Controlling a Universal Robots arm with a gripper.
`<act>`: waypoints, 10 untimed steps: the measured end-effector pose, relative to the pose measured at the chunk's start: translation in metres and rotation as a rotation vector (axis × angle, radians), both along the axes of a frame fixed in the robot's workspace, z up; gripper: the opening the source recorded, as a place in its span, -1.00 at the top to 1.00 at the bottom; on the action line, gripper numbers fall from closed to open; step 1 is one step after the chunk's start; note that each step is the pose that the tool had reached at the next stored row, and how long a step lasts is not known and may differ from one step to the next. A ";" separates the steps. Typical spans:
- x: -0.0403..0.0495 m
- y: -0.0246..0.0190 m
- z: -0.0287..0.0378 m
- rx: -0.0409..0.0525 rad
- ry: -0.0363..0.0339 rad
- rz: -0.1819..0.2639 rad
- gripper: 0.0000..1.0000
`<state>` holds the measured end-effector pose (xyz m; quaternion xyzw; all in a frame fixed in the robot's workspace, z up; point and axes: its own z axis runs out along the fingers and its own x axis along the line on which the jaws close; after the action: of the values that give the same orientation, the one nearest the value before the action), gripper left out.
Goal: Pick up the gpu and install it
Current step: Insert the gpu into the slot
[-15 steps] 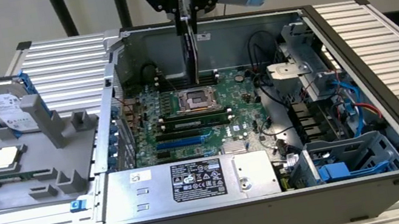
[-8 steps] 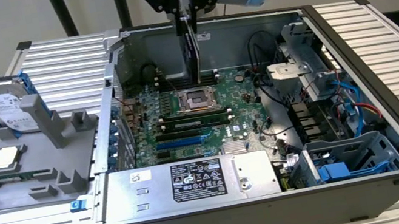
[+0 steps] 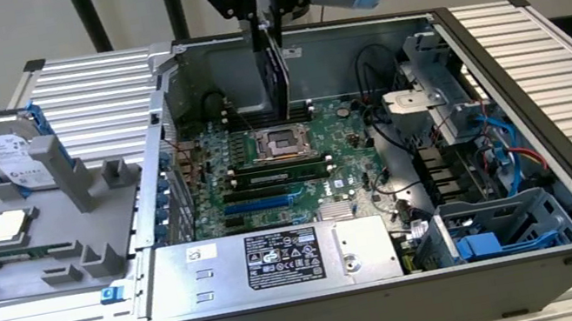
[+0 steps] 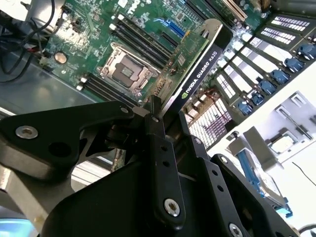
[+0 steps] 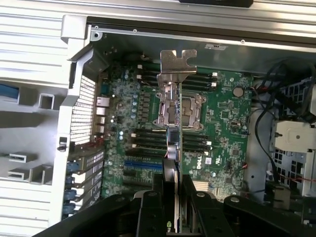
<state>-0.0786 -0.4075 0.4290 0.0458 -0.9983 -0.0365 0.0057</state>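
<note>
Your gripper (image 3: 263,13) is clamped on the gpu (image 3: 274,74), with its black fingers (image 4: 159,148) pressed against the card's two flat faces. You hold the card on edge inside the open computer case (image 3: 504,60), raised above the CPU socket (image 3: 280,142) and seated in no slot. In the first wrist view the silver bracket (image 5: 177,64) is the end farthest from the fingers, and the card's edge lines up over the socket. In the second wrist view the green side faces the socket and the black shroud faces away. The hard drive (image 3: 5,153) stands well apart from the socket, outside the case.
</note>
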 end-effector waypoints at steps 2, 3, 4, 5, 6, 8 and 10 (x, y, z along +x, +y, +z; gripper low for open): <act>0.0000 0.0000 0.0000 0.0000 0.0000 0.014 1.00; 0.0000 0.0000 0.0000 0.0000 0.0000 0.022 1.00; 0.0000 0.0000 0.0000 0.0000 0.0000 0.029 1.00; 0.0000 0.0000 0.0000 0.0000 0.0000 0.037 1.00; 0.0000 0.0000 0.0000 0.0000 0.0000 0.044 1.00; 0.0000 0.0000 0.0000 0.0000 0.0000 0.058 1.00; 0.0000 0.0000 0.0000 0.0000 0.0000 0.072 1.00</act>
<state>-0.0786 -0.4075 0.4290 0.0819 -0.9960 -0.0363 0.0070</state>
